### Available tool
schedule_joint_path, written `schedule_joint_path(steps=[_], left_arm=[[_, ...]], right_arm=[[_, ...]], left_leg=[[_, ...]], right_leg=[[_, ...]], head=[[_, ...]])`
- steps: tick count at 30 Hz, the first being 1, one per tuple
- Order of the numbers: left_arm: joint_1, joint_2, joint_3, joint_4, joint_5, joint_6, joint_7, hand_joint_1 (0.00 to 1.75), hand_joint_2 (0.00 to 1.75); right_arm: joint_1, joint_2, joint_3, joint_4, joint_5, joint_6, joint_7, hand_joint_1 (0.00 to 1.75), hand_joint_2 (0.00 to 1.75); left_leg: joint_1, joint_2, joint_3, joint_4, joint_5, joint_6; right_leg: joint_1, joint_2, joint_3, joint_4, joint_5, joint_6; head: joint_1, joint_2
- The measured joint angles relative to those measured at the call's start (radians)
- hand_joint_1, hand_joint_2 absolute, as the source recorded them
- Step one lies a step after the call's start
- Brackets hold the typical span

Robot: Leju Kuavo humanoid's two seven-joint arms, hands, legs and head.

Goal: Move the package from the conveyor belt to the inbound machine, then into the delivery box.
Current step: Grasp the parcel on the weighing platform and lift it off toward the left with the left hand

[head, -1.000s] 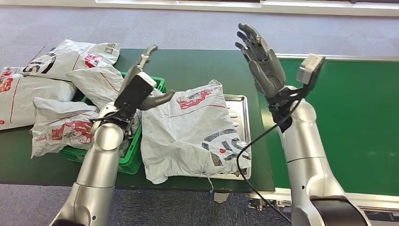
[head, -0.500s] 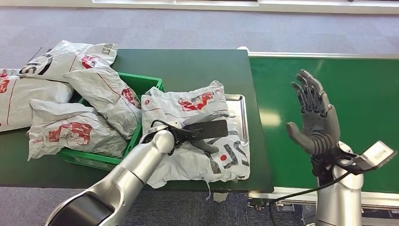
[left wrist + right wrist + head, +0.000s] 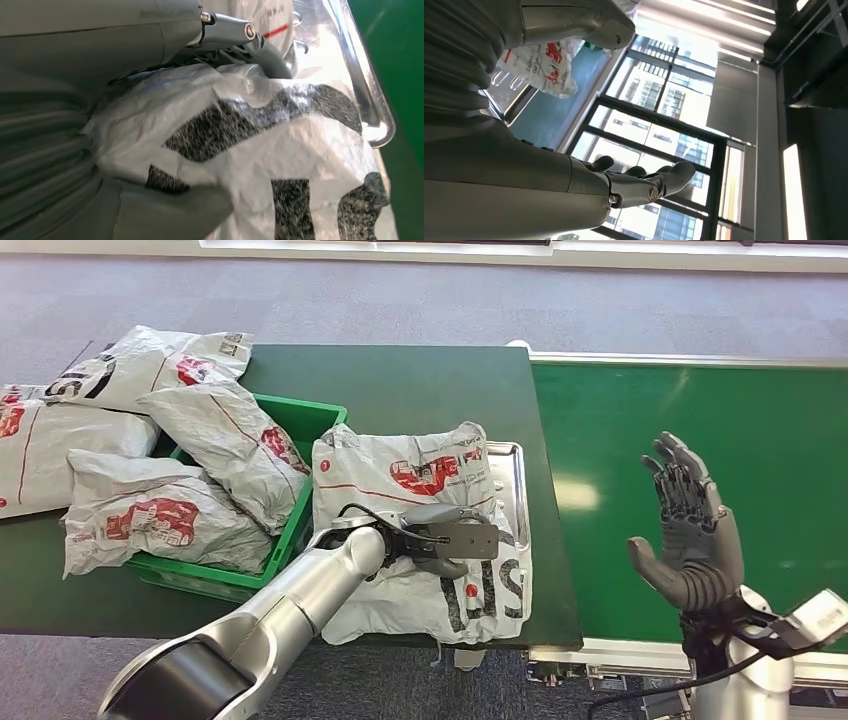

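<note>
**Gripping package on tray, right hand raised free**

Gripping the white package (image 3: 420, 530) with the left hand (image 3: 440, 542), fingers and thumb closing over crumpled plastic at the package's near-middle; left wrist view is showing the thumb (image 3: 170, 212) pressing under a fold and fingers (image 3: 235, 32) hooking over the top of the package (image 3: 280, 145). Package is lying on the silver metal tray (image 3: 512, 465), which is sitting on the dark green table (image 3: 420, 380); near edge of the package is hanging over the tray's near rim. Tray rim (image 3: 372, 107) is showing beside the package in the left wrist view.

Right hand (image 3: 690, 525) is hovering upright over the green conveyor belt (image 3: 700, 410) at right, fingers spread, holding nothing; right wrist view is showing its fingers (image 3: 649, 185) extended against windows.

Green crate (image 3: 300, 425) is sitting just left of the tray, touching the package's left edge, with several white packages (image 3: 225, 440) piled in it and more lying on the table at far left (image 3: 60, 440).
</note>
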Motion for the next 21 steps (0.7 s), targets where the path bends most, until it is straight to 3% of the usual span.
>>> schedule_joint_path(steps=[12,21], left_arm=[[-0.027,0.001,-0.037,0.066,-0.069,0.004,0.057,1.75,1.75],[-0.032,0.0,-0.036,0.073,-0.043,0.035,0.069,1.75,1.75]], right_arm=[[0.075,0.029,-0.034,-0.057,-0.022,0.0,-0.006,0.0,1.75],[0.08,0.035,-0.037,-0.064,-0.032,0.0,-0.006,0.0,1.75]], left_leg=[[0.0,0.004,0.032,-0.002,-0.02,-0.001],[0.0,0.003,0.048,-0.003,-0.022,-0.003]], right_leg=[[0.0,0.002,0.04,-0.001,-0.017,-0.002],[0.001,0.001,0.047,-0.001,-0.021,-0.003]], head=[[0.0,0.0],[0.0,0.0]])
